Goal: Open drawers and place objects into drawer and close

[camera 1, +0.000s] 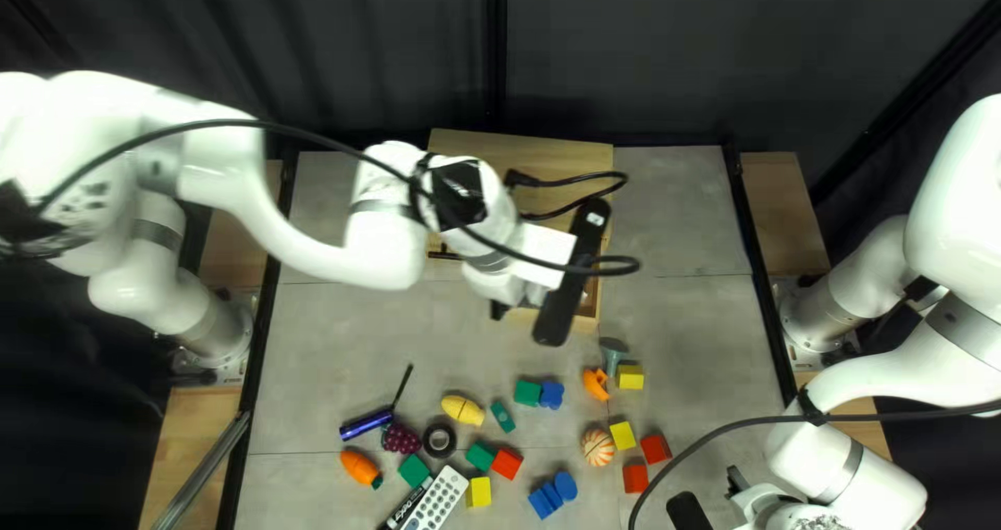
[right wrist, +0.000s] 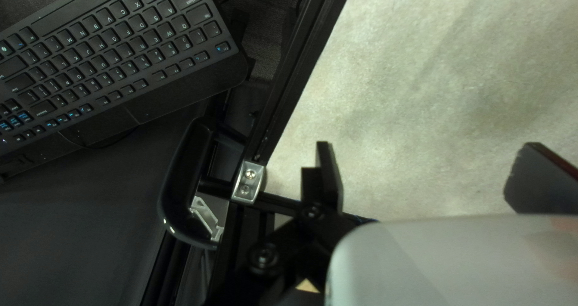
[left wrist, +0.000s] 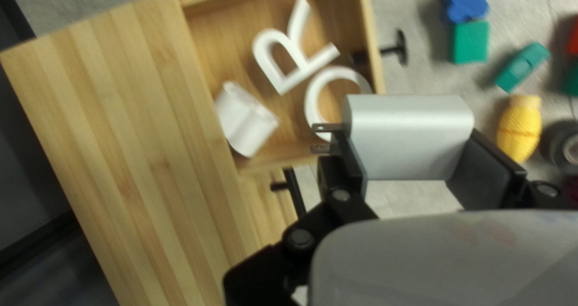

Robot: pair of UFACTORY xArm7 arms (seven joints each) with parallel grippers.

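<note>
Over the front of the wooden drawer box (camera 1: 568, 146), my left gripper (camera 1: 519, 299) is largely hidden by its own wrist parts. In the left wrist view my left gripper (left wrist: 412, 161) is shut on a silver-grey wall charger (left wrist: 409, 134), beside an open drawer (left wrist: 367, 17). That drawer holds a white R-shaped piece (left wrist: 280, 59), a white ring-like piece (left wrist: 312, 101) and a white block (left wrist: 244, 119). My right gripper (camera 1: 735, 494) is low at the right of the top left view, away from the box. In the right wrist view my right gripper (right wrist: 421, 176) stands open, empty.
Several toys and blocks lie in front of the box, among them a yellow corn (camera 1: 462, 410), a carrot (camera 1: 361, 469), a striped ball (camera 1: 597, 448) and a remote (camera 1: 436, 501). A keyboard (right wrist: 102, 53) sits beyond the black table-edge rail (right wrist: 301, 71).
</note>
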